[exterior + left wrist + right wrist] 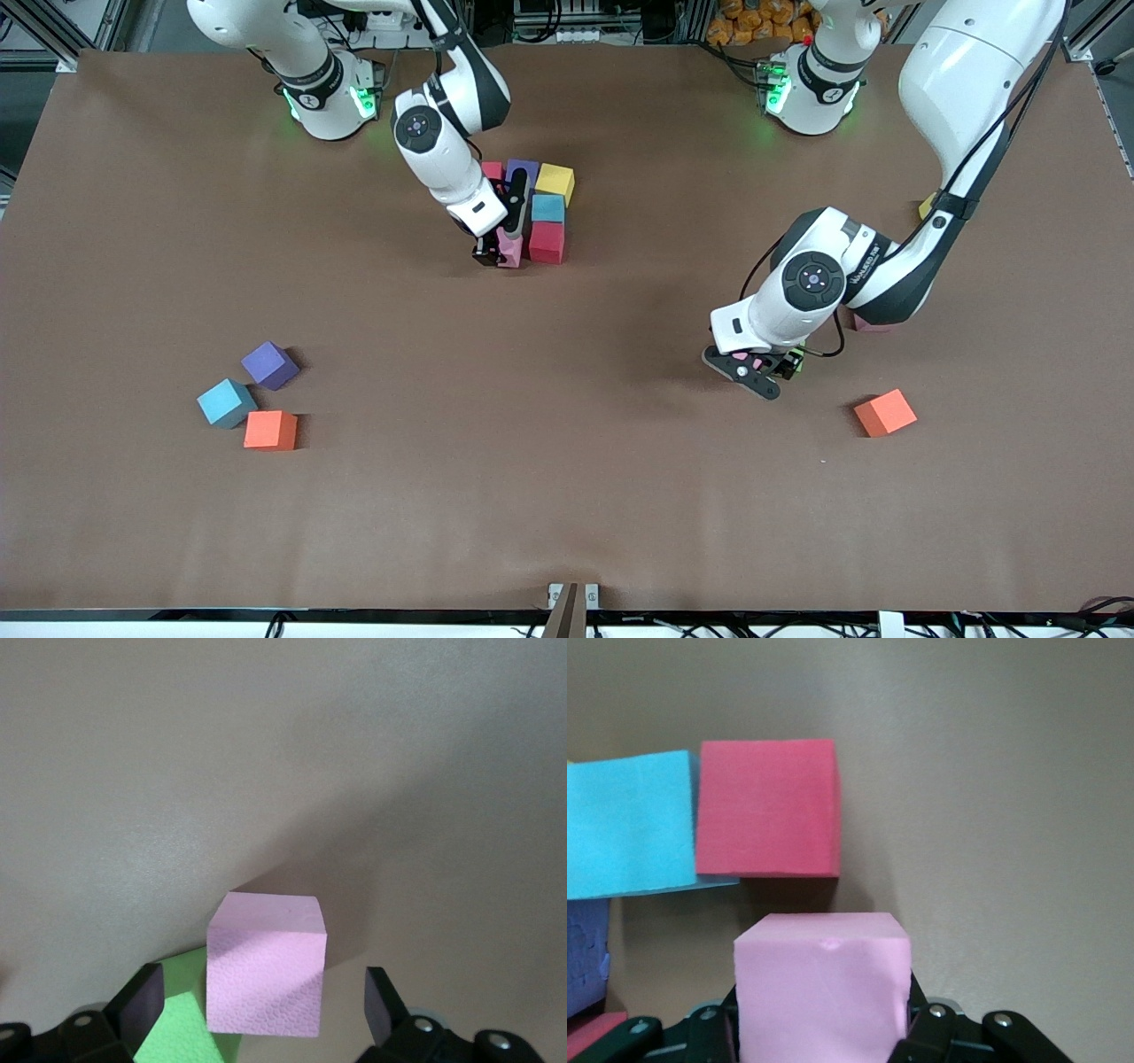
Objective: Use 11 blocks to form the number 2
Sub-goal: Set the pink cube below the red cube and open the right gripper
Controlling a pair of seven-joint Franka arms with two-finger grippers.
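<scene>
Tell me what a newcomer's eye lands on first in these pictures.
First, the tight cluster of blocks mid-table toward the robots' bases, where the right tool is shut on a pink block beside a red block. Next, the left tool, open and low over a second pink block and a green block. Then three loose blocks toward the right arm's end, nearer the front camera.

The right pincer (498,251) is held a little above the worktop, fingers clamped; the left pincer (764,372) is held low, fingers spread wide.
</scene>
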